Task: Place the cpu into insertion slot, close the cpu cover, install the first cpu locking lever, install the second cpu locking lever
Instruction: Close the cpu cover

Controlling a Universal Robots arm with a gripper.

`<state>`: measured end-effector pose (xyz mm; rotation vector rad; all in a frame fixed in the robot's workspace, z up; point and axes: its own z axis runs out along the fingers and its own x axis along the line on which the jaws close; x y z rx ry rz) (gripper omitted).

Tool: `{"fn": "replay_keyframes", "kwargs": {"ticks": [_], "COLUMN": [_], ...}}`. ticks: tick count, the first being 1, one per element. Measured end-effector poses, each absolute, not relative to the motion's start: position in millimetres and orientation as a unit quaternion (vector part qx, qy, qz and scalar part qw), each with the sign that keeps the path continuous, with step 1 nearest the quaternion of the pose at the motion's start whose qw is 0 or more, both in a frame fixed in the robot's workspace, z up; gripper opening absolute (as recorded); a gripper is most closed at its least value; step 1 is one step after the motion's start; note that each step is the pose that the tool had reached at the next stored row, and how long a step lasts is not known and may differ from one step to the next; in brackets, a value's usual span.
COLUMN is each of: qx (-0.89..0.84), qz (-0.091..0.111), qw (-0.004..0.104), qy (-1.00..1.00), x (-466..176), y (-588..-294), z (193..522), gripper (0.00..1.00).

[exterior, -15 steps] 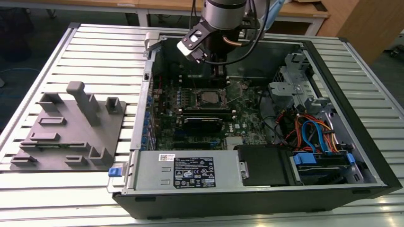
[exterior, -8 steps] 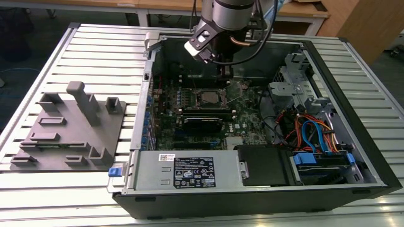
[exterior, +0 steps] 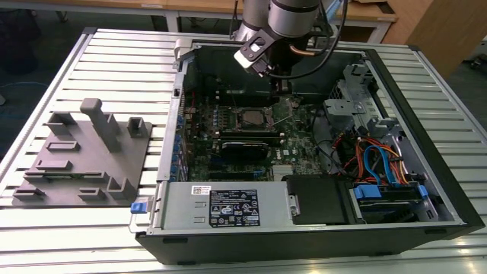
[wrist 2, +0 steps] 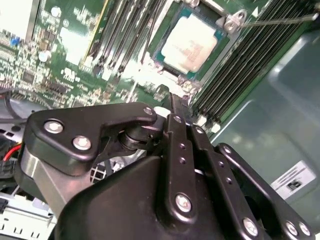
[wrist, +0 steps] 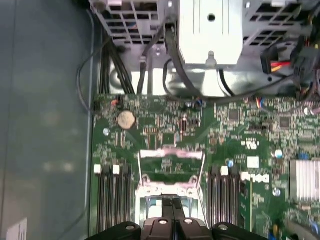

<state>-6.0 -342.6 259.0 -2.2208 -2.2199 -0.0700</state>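
The cpu (wrist 2: 191, 42) lies flat in the insertion slot (exterior: 250, 117), its silver-grey face up, inside the open computer case. My gripper (wrist 2: 176, 102) hangs low over the green board right beside the socket's edge, shut with nothing between its fingers. In the exterior view the gripper (exterior: 282, 88) is just behind the socket. In the first wrist view the cpu cover (wrist: 171, 155), a silvery frame with a square window, stands just past the fingertips (wrist: 173, 206) and looks tilted up, with green board showing through it. A thin silvery locking lever (wrist 2: 280, 20) runs beside the socket.
Long black memory slots (wrist 2: 240, 70) flank the socket, and a black card (exterior: 243, 149) lies in front of it. The case walls (exterior: 426, 142), a drive cage with cables (exterior: 380, 165) and a power supply (exterior: 228, 208) hem the board in. A grey fixture block (exterior: 84, 157) sits at the exterior view's left.
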Motion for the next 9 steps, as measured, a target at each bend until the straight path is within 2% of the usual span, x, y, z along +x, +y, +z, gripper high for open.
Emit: {"fn": "replay_keyframes", "kwargs": {"ticks": [9], "qx": [-0.707], "qz": [-0.022], "qw": [0.0], "qy": [-0.707], "x": [19], "y": [-342], "z": [258], "gripper": [0.1]}}
